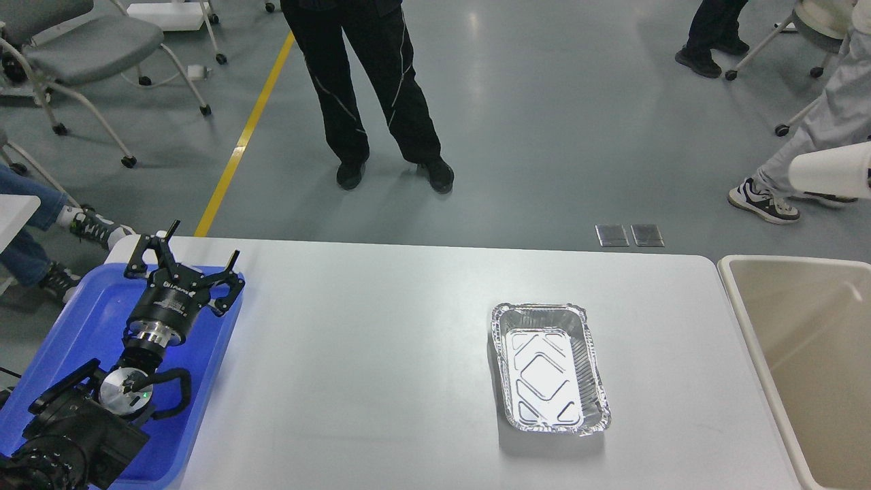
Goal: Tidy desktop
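The white desktop (381, 354) carries an empty foil tray (550, 367) right of its middle. My left gripper (187, 262) is open and empty, hovering over the blue plastic tray (88, 320) at the desktop's left edge. A white paper cup (831, 170) lies on its side in the air at the frame's right edge, above and behind the beige tub (803, 354). My right gripper is past the right edge and does not show.
A person in black trousers (371, 88) stands behind the table's far edge. Chairs (75, 47) stand at the back left, and other people's legs show at the right and left.
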You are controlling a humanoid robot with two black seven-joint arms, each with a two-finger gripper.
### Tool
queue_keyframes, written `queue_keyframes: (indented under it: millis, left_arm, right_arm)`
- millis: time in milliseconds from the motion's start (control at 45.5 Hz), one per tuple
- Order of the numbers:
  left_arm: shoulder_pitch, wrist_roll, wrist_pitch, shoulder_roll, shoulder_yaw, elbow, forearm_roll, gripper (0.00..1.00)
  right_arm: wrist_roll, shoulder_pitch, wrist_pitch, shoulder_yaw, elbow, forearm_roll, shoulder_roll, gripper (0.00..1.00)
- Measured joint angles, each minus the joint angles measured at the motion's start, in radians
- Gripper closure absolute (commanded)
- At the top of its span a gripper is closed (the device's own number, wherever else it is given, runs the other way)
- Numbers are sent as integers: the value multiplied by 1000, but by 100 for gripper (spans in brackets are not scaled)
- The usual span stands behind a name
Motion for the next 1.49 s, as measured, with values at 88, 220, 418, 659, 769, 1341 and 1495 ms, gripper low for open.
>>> queue_keyframes:
  millis: [88,220,418,659,769,1341,1495]
  left_arm:
    - [0,0,0,0,0,0,0,0]
    - [0,0,0,1,0,0,0,0]
    - [0,0,0,1,0,0,0,0]
    - [0,0,0,1,0,0,0,0]
    - [0,0,0,1,0,0,0,0]
    - [0,0,0,1,0,0,0,0]
    - [0,0,0,1,0,0,0,0]
  right_arm:
    - [-28,-55,2,4,-73,35,6,100]
    - [-125,-117,3,37,-140,75,10,100]
    - [-351,-204,-1,143,-218,105,18,100]
    - [-561,-289,-41,243,-277,116,64,100]
    - [-625,-327,-84,269,-304,118,107,100]
    - [-711,-493,-256,343,-340,124,389,100]
    - [-714,-513,-273,353,-341,125,425,100]
